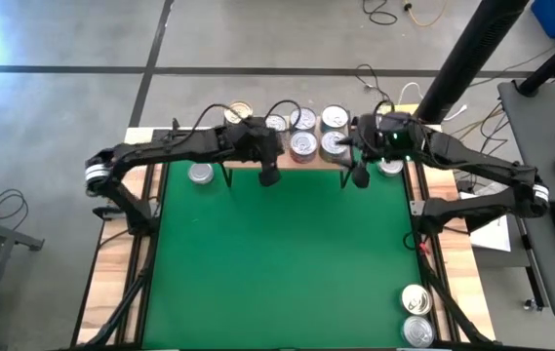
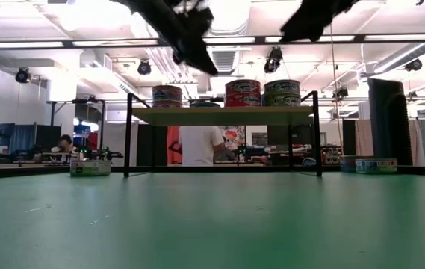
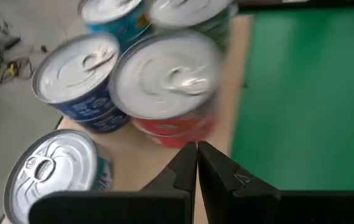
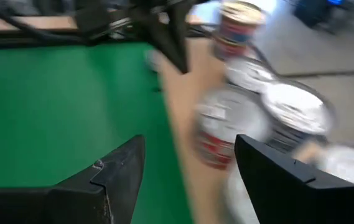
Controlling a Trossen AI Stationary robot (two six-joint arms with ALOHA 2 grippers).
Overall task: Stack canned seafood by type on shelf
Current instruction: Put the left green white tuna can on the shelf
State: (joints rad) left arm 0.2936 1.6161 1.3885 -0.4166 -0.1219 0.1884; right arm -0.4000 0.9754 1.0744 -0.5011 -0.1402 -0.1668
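Observation:
The shelf (image 2: 223,116), a light-wood board on thin black legs, stands at the table's far edge. Several round tins stand on it in short stacks: a bluish stack (image 2: 167,96), a red one (image 2: 243,93) and a green one (image 2: 281,93). In the left wrist view the red stack (image 3: 167,87) and a blue stack (image 3: 77,81) stand just ahead of my left gripper (image 3: 196,162), which is shut and empty. My right gripper (image 4: 189,165) is open and holds nothing. Both grippers (image 1: 269,177) (image 1: 359,178) hover over the shelf's near edge.
One tin (image 1: 200,174) stands on the table by the shelf's left legs and two more by its right end. Two more tins (image 1: 416,297) (image 1: 418,331) lie at the near right corner. The green mat (image 1: 277,263) is bare in the middle. A person stands beyond the table (image 2: 197,146).

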